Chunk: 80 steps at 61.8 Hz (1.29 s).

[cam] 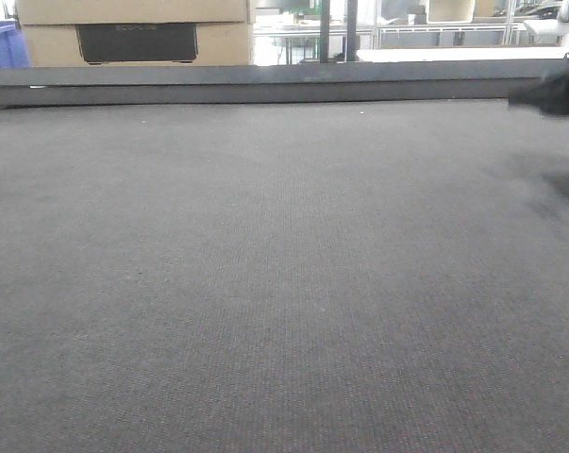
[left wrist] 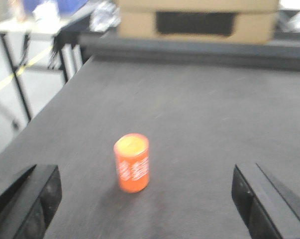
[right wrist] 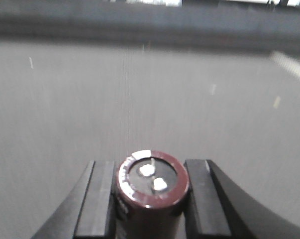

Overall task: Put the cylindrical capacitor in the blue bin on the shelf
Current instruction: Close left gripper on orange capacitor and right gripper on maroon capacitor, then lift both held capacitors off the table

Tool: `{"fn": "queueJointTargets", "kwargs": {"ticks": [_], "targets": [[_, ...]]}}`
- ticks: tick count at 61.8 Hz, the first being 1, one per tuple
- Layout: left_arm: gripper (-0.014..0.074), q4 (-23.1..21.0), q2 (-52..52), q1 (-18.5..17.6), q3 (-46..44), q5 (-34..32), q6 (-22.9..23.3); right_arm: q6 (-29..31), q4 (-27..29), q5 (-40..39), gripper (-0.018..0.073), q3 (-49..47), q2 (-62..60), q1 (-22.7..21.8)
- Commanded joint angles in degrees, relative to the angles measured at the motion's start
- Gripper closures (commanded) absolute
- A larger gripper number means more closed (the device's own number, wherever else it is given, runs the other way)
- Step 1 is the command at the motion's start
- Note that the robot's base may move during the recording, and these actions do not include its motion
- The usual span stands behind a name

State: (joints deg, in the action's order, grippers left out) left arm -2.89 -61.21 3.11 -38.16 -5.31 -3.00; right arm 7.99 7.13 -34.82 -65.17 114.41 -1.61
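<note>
The capacitor [right wrist: 152, 181] stands upright at 6 o'clock in the right wrist view. Its maroon body and two pale terminals on top face the camera. The right gripper [right wrist: 150, 172] pinches it, one dark finger [right wrist: 101, 199] pressed to its 9 o'clock side and the other to its 3 o'clock side. Whether it rests on the table or hangs above it cannot be told. The dark grey table [cam: 284, 283] runs on toward 12 o'clock, blurred, up to a raised bar at the far edge.

In the left wrist view the left gripper [left wrist: 145, 199] has its fingers [left wrist: 33, 199] spread wide at 8 and 4 o'clock, holding nothing. An orange can [left wrist: 132, 163] stands upright on the table between them, touching neither.

A cardboard box [cam: 133, 33] sits beyond the far edge at 11 o'clock in the front view. The corner of a blue bin [cam: 1, 45] shows just beside it at 10 o'clock.
</note>
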Motion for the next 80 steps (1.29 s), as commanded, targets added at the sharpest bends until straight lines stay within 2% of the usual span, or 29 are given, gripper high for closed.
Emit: {"fn": "queueJointTargets", "kwargs": {"ticks": [1, 12, 15, 21, 29, 41, 59, 72, 76, 79, 80], "targets": [[-0.0005, -2.89, -5.11, 1.28, -0.37, -4.93, 0.17, 0.0, -0.12, 1.04, 0.0721, 1.31, -5.4, 0.11], [-0.0005, -3.67, -17.38, 0.44, -0.37, -16.94, 0.27, 0.0, -0.12, 5.87, 0.0721, 6.38, -15.71, 0.55], [-0.0005, -3.49, -20.72, -0.02, -0.49, -21.13, 0.27, 0.0, -0.12, 9.74, 0.0721, 7.2, -18.98, 1.0], [-0.0005, -3.49, -26.85, -0.08, -1.93, -24.87, 0.27, 0.0, -0.12, 19.3, 0.0721, 7.46, -25.84, 2.1], [-0.0005, -3.49, -34.23, -0.08, -6.68, -25.65, 0.27, 0.0, -0.12, 27.07, 0.0721, 7.46, -35.03, 4.15], [-0.0005, -3.86, -43.4, -0.08, -15.82, -25.2, 0.27, 0.0, -0.12, 28.38, 0.0721, 7.46, -44.9, 5.26], [-0.0005, -4.72, -52.16, 0.02, -23.88, -23.51, 0.27, 0.0, -0.12, 32.05, 0.0721, 7.46, -50.61, 5.26], [-0.0001, -5.01, -55.87, 0.49, -26.05, -23.8, 0.27, 0.0, -0.12, 33.38, 0.0721, 7.46, -51.21, 5.26], [0.0034, -5.82, -56.27, 0.49, -26.05, -23.54, 0.27, 0.0, -0.12, 33.38, 0.0721, 7.46, -51.21, 5.26], [0.0104, -6.08, -56.37, 0.54, -26.05, -23.19, 0.27, 0.0, -0.12, 33.38, 0.0721, 7.46, -51.21, 5.26], [0.0161, -6.08, -56.37, 0.54, -26.05, -23.19, 0.27, 0.0, -0.12, 33.38, 0.0721, 7.46, -51.21, 5.26]]}}
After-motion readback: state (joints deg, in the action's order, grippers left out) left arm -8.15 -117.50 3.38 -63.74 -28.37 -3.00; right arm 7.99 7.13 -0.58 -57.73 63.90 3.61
